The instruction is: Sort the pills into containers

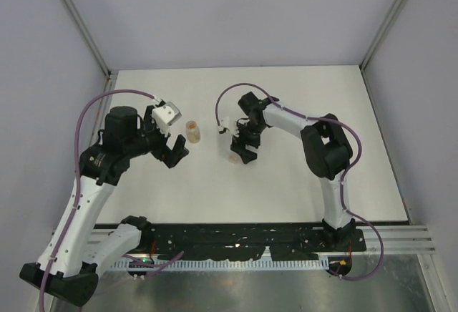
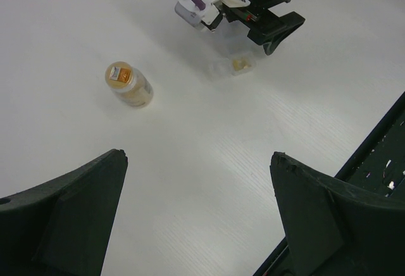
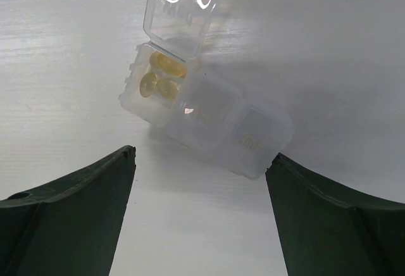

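We see right gripper [image 3: 202, 154] fingers spread, over a frosted clear-plastic three-cell pillbox [image 3: 215, 121]. Embossed lid lettering unreadable. End lid open, glossy yellow oval pills [image 3: 158, 80] inside. Left gripper [image 2: 197, 156] spread; amber cylindrical vial [image 2: 130, 86] sits apart.

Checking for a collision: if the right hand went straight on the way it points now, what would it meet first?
Most likely the clear pill box, at its closed compartments rather than the open one holding yellow capsules; depth is hard to judge.

One amber vial [image 2: 128, 85]; one clear three-cell pill box [image 3: 209, 114]; apparently three yellow pills [image 3: 166, 88].
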`<state>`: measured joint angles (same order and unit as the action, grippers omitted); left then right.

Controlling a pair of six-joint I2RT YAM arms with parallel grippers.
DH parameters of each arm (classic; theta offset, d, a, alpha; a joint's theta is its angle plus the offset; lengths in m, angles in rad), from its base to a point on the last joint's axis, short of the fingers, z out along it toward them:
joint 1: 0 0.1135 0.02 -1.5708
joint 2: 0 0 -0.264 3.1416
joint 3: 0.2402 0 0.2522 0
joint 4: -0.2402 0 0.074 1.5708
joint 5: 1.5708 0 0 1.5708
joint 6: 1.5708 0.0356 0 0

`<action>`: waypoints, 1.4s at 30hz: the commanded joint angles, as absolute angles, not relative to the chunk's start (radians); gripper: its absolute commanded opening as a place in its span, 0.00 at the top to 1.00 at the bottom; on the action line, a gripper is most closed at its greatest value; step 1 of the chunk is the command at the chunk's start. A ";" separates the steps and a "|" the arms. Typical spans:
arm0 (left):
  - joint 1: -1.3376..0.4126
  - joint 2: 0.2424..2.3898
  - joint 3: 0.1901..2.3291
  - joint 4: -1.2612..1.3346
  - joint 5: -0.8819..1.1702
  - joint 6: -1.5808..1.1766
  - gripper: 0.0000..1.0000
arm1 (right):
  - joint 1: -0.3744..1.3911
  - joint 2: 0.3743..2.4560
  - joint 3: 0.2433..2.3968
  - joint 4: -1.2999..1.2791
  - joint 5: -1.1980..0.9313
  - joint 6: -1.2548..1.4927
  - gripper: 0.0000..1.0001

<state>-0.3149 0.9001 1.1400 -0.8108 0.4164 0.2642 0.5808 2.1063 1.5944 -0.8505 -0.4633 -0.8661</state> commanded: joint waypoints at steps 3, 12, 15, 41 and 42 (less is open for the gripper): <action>-0.314 0.887 1.144 -0.775 0.417 0.252 0.00 | 0.592 2.022 1.528 -0.845 -0.497 -0.848 0.13; -0.314 0.891 1.141 -0.773 0.423 0.250 0.00 | 0.614 1.964 1.444 -0.801 -0.515 -0.808 0.14; -0.314 0.891 1.141 -0.778 0.425 0.250 0.00 | 0.627 1.945 1.419 -0.785 -0.520 -0.787 0.14; -0.314 0.838 1.129 -0.796 0.384 0.290 0.00 | 0.704 1.845 1.408 -0.679 -0.354 -0.830 0.10; -0.314 0.838 1.131 -0.798 0.385 0.291 0.00 | 0.707 1.862 1.420 -0.681 -0.351 -0.834 0.10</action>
